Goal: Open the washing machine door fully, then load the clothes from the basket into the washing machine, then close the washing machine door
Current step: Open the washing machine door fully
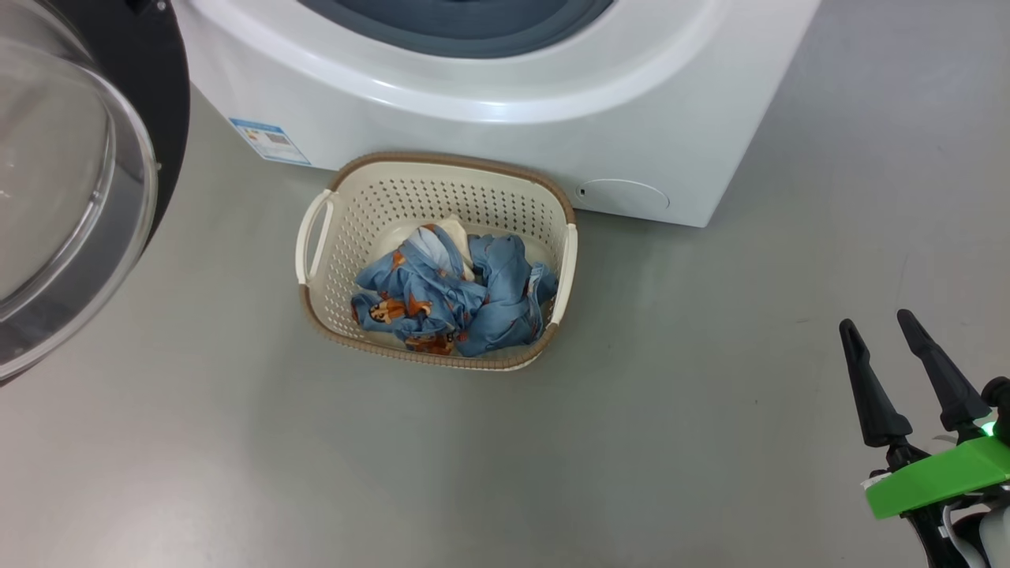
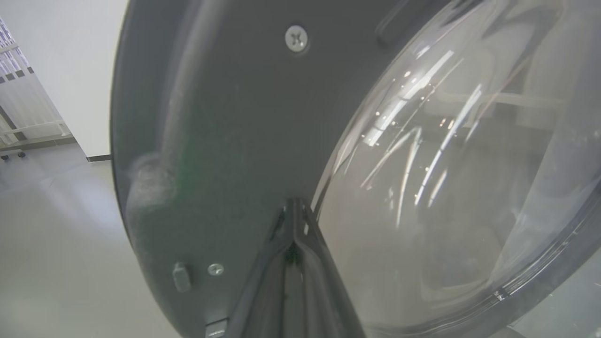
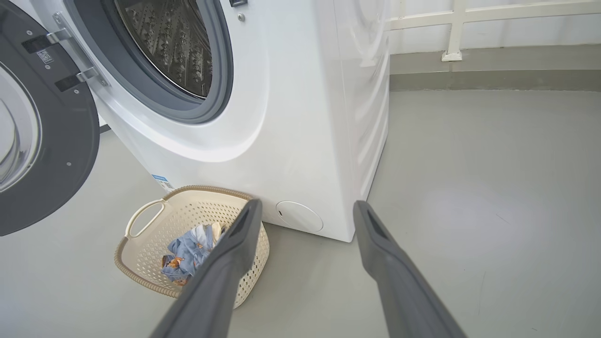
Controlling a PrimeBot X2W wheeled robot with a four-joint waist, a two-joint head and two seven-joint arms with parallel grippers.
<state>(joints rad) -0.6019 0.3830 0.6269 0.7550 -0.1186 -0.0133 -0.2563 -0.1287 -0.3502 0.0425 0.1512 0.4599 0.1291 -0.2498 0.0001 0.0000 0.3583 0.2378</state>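
We've got the right gripper (image 1: 874, 319) spread and empty, clothes (image 1: 454, 296) ahead and left of its fingers in the basket (image 1: 442, 162); left gripper (image 2: 293, 202) pressed together at the washing machine door (image 2: 225, 117).

Colours: washing machine (image 1: 489, 118) white, gasket (image 3: 220, 80) grey, steel drum (image 3: 173, 42) dotted with holes, sticker (image 1: 268, 140) blue, door (image 1: 170, 87) glossy black rim around clear glass. Cream basket (image 1: 379, 205) with a grid of small holes and a brown woven-look rim; clothes (image 1: 489, 300) light blue with orange cartoon prints, plus some cream-white cloth. Plain grey floor (image 1: 631, 434); right gripper (image 1: 874, 319) has black fingers and a bright green bracket (image 1: 939, 477).
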